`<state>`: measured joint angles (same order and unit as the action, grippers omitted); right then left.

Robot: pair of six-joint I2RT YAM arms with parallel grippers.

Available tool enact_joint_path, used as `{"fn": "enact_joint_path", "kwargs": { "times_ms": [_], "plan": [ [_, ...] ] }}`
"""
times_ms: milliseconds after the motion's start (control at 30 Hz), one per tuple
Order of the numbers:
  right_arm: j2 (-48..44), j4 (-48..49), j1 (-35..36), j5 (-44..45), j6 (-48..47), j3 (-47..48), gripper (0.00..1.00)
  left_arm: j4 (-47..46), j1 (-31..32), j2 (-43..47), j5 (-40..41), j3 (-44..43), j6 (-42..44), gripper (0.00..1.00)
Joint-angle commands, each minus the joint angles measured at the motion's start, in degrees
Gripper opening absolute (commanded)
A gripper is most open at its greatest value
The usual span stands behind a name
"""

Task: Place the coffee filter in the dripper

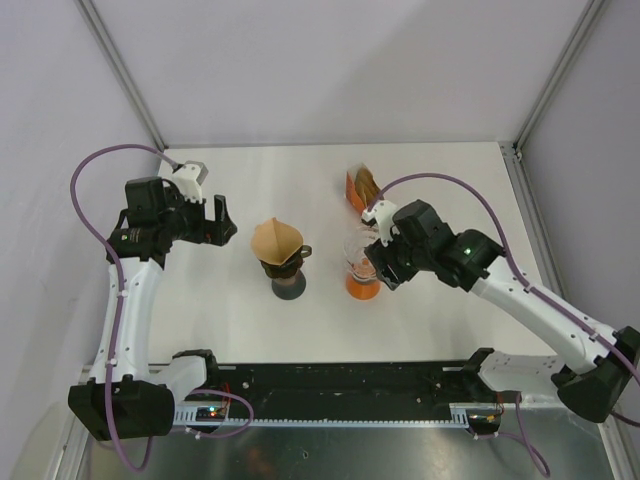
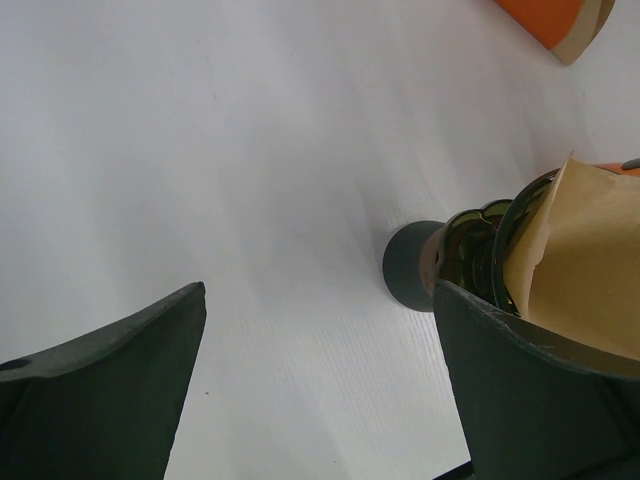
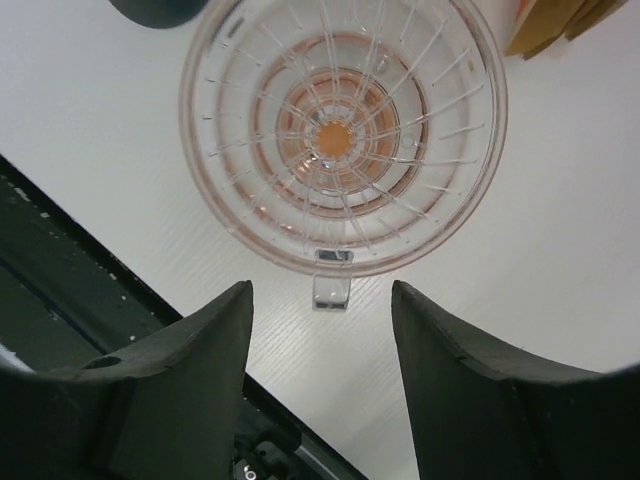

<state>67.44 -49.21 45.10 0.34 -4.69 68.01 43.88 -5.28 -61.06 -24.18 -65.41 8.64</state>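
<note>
A brown paper coffee filter (image 1: 276, 238) sits inside a dark green dripper (image 1: 287, 268) on a dark round base. In the left wrist view the filter (image 2: 585, 270) and the dripper's rim (image 2: 500, 235) show at the right, behind one finger. My left gripper (image 1: 222, 222) (image 2: 320, 288) hangs open to the left of that dripper, holding nothing. A second dripper of clear glass (image 1: 360, 262) (image 3: 340, 130) on an orange base holds no filter. My right gripper (image 1: 372, 258) (image 3: 321, 288) is open just over it. Its fingers flank the clear handle tab (image 3: 332, 292) without touching it.
An orange holder (image 1: 358, 186) with spare brown filters (image 3: 555, 22) stands behind the clear dripper. Its corner (image 2: 560, 22) shows in the left wrist view. A black rail (image 1: 340, 385) runs along the table's near edge, and frame posts stand at the back corners.
</note>
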Motion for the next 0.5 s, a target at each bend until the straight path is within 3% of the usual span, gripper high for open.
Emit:
{"fn": "enact_joint_path", "kwargs": {
  "times_ms": [0, 267, 467],
  "plan": [
    [-3.7, 0.8, -0.2, -3.3, -1.1, 4.1, 0.62, -0.6, -0.5, 1.1, -0.5, -0.7, 1.2, 1.00],
    [-5.7, 10.4, -9.0, -9.5, 3.0, 10.5, 0.58, -0.8, -0.5, -0.6, -0.3, -0.3, 2.6, 1.00],
    [0.3, 18.3, -18.4, -10.0, 8.7, 15.8, 0.51, -2.2, -0.5, -2.4, 2.5, -0.8, 5.7, 1.00]
  ]
}}
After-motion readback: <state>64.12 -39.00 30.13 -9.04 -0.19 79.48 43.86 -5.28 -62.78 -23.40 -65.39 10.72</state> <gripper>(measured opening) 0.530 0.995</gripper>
